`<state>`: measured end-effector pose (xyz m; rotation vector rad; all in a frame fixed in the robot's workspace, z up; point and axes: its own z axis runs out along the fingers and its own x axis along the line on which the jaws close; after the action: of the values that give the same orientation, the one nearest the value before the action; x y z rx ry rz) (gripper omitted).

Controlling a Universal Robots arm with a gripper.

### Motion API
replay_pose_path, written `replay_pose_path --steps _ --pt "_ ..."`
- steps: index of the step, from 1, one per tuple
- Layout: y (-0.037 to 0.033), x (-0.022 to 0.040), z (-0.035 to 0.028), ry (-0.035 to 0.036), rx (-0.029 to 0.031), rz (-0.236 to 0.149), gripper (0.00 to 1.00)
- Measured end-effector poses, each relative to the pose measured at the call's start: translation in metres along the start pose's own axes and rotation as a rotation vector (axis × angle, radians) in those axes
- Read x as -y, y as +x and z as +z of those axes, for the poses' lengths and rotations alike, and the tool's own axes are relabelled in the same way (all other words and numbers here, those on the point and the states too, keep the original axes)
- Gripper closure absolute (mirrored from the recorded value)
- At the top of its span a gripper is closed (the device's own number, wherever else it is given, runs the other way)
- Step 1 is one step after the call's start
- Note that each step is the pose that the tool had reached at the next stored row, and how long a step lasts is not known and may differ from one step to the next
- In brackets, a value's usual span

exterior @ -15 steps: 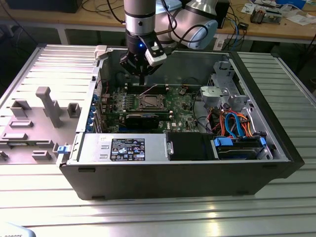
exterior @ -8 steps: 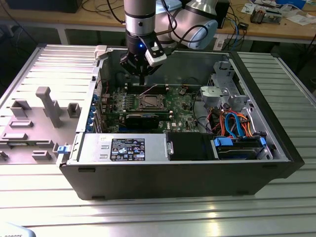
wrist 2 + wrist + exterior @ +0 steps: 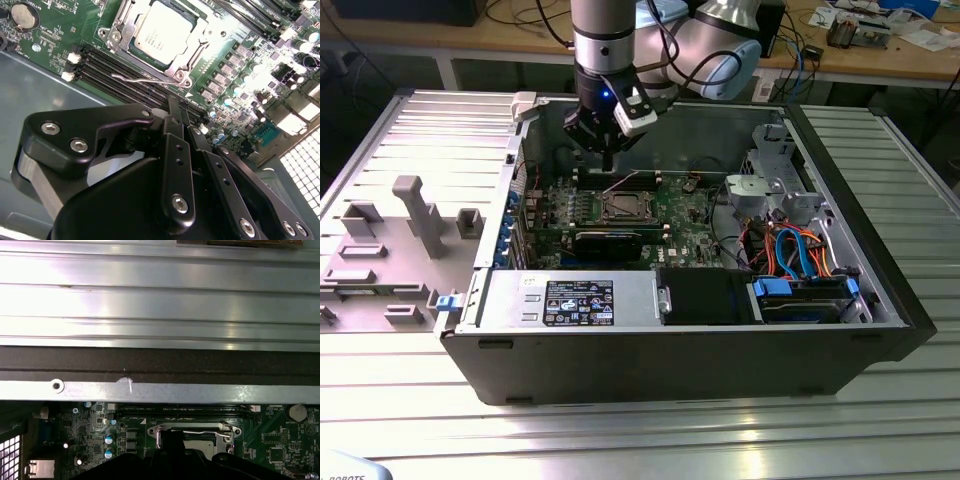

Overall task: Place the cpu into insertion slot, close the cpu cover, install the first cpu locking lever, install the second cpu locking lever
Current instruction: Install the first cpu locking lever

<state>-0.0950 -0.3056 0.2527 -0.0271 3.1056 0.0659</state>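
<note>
- The cpu [image 3: 163, 31] already lies flat in the insertion slot [image 3: 131, 46] on the green motherboard [image 3: 60, 37], silver top up, inside the open computer case [image 3: 880, 250] on the ribbed metal bench [image 3: 650, 440].
- The cpu cover [image 3: 197, 42] looks folded down as a frame around the chip, so placing and closing seem done; the step in hand is, I judge, a locking lever.
- One thin wire lever [image 3: 137, 77] sticks up at a slant from the socket edge nearest the memory slots [image 3: 125, 67], reaching out over them; it is not latched.
- The gripper [image 3: 181, 119] hangs just above the board beside that socket edge; its jaws look drawn together and hold nothing.
- Any lever move calls for a fine sideways-and-down push that catches the wire without scraping the board.
- In the exterior view the gripper [image 3: 608, 160] stands over the socket's far edge.
</note>
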Motion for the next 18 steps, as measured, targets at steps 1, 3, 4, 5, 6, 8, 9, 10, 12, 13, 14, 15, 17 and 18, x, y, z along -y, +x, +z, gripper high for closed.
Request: replay_pose_path --steps 1,3,4,5,6,8,9,10,12,13,14,15,17,18 --pt "-0.0004 0.0000 0.0008 0.0000 0.0001 0.000 0.89" --pt "-0.0017 0.0001 0.0025 0.0001 0.0001 0.000 0.89" --pt "-0.0017 0.0002 0.0035 0.0000 0.0001 0.000 0.89" --pt "-0.0017 0.0002 0.0045 0.0000 0.0001 0.001 0.89" --pt "-0.0019 0.0003 0.0056 0.0000 0.0001 0.001 0.89" --pt "-0.0024 0.0004 0.0076 0.0000 0.0001 0.000 0.89" --pt "-0.0027 0.0004 0.0084 0.0001 0.0000 0.000 0.89" --pt "-0.0035 0.0004 0.0093 0.0000 0.0001 0.001 0.89" --pt "-0.0101 0.0006 0.0101 0.0001 -0.0004 0.000 0.89" --pt "-0.0135 0.0007 0.0106 0.0000 -0.0003 0.001 0.89" --pt "-0.0164 0.0008 0.0121 0.0001 -0.0004 0.000 0.89" --pt "-0.0191 0.0003 0.0168 0.0000 -0.0004 0.000 0.89" --pt "-0.0201 -0.0007 0.0177 -0.0001 -0.0005 -0.004 0.89" --pt "-0.0202 -0.0007 0.0178 -0.0002 -0.0007 -0.008 0.89"
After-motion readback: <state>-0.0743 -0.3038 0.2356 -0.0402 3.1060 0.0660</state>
